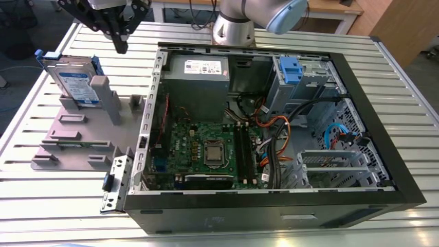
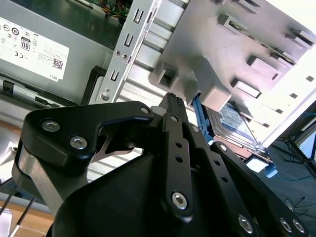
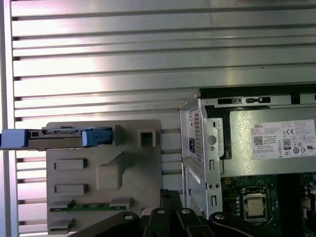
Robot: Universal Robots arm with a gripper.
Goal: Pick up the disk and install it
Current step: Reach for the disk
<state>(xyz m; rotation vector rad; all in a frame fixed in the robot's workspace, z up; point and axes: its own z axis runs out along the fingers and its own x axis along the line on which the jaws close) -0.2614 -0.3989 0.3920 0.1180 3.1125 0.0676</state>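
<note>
Was at the pickup step: my end effector hovered near the disk standing in its grey slotted holder, pinched together, empty. Reckon it'd need opening before grabbing.

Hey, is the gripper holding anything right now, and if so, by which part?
Nothing. The gripper hangs above the table, apart from the disk, which stands on edge in the grey holder.
</note>
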